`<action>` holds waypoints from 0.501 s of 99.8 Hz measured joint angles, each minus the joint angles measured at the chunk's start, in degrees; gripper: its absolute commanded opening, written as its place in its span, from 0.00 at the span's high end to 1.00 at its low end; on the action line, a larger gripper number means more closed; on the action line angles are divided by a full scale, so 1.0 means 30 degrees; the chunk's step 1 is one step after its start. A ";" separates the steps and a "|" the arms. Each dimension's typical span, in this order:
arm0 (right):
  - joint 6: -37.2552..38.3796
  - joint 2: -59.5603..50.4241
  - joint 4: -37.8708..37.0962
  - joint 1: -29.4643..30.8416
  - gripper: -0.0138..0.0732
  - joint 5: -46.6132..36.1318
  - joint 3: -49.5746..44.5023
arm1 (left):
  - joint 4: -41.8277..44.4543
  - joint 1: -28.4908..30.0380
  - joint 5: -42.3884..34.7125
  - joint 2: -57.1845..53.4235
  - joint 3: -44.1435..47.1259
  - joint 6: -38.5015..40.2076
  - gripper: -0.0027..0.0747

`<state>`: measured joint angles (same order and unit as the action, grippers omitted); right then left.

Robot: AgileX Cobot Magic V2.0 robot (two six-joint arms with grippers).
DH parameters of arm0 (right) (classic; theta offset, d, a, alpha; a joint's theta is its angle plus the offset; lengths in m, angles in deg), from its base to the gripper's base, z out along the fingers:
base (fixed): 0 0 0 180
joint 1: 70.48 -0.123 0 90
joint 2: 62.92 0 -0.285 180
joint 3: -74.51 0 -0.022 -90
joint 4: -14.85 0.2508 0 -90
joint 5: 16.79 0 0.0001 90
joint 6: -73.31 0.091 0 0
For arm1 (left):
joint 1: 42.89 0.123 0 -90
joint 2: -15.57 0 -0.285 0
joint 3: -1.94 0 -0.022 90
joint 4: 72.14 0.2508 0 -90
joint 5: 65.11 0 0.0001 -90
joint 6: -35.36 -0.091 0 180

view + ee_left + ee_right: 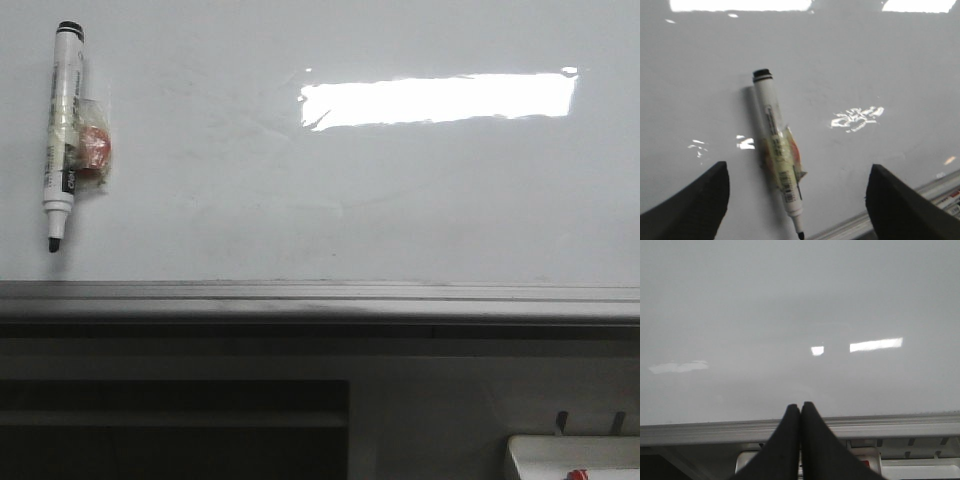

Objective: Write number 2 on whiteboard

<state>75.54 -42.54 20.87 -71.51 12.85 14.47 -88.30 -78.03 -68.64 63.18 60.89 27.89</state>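
1. Nearest the front camera, at the bottom right corner, sits a small white tray [570, 455] with a red item [578, 474] peeking at its edge.
2. Beyond it, the grey metal frame [320, 298] runs across the whole width below the whiteboard [300, 180], which fills the far part of the front view.
3. On the board's far left a marker [62, 135] lies lengthwise, uncapped tip toward the frame, with crumpled clear tape and a reddish lump [93, 148] stuck to its barrel.
4. A bright rectangular reflection [438, 99] glares on the right half; faint smudges show, and no drawn digit is visible anywhere on the surface.
5. From the left wrist, the left claw [799, 200] is released, its dark fingers [692, 210] spread wide on either side of the marker [777, 155], apart from it.
6. From the right wrist, the right claw [800, 412] is clenched, fingers pressed together holding nothing, poised over the frame [715, 432] with bare whiteboard [790, 305] beyond.
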 measured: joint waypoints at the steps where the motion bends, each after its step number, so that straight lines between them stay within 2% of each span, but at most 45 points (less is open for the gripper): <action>1: 0.0000 0.0000 0.0000 0.0000 0.89 0.0000 0.0000 | -0.0040 -0.0054 -0.0105 0.0097 0.0000 0.0000 0.30; 14: 0.0000 0.0000 0.0000 0.0000 0.89 -0.0034 0.0000 | -0.0305 -0.0665 -0.0842 0.1958 0.0000 0.0000 0.30; 50: 0.0033 0.0000 0.0000 0.0000 0.89 -0.0034 0.0000 | -0.0975 -0.0671 -0.2742 0.5719 0.0000 0.0000 0.31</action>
<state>75.64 -42.54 20.87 -71.51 12.75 14.47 -91.22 -80.04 -76.86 80.33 60.89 27.89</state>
